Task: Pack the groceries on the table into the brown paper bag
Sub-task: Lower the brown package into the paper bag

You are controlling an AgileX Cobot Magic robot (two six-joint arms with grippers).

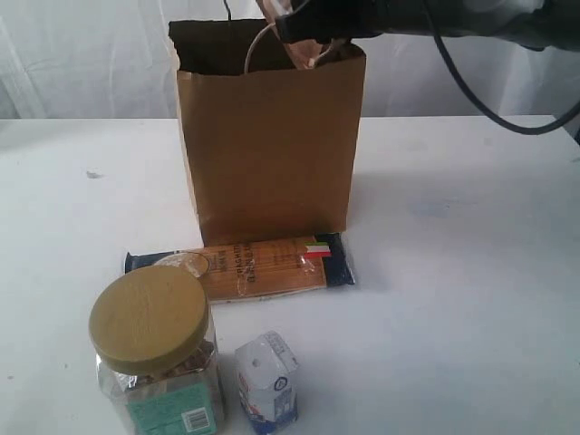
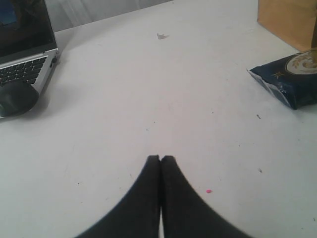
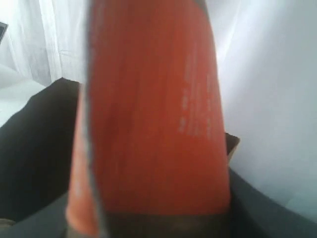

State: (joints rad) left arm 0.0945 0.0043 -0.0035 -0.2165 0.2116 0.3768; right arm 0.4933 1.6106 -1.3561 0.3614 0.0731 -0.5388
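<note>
The right claw is gripping the brown orange-labelled pouch at the mouth of the brown paper bag; letting go off-centre, it is risking the pouch snagging the rim and tumbling out.

The left claw is a pair of matte black fingers. They are broad at the base and curve inward to narrow, squared-off tips, and their surface is plain and smooth. Only a thin seam separates them. The right claw appears as a blocky black end piece. Behind it, the right arm is a dark, slightly glossy rounded housing. A thick black cable leaves the arm behind that claw and sags in a smooth loop.
</note>
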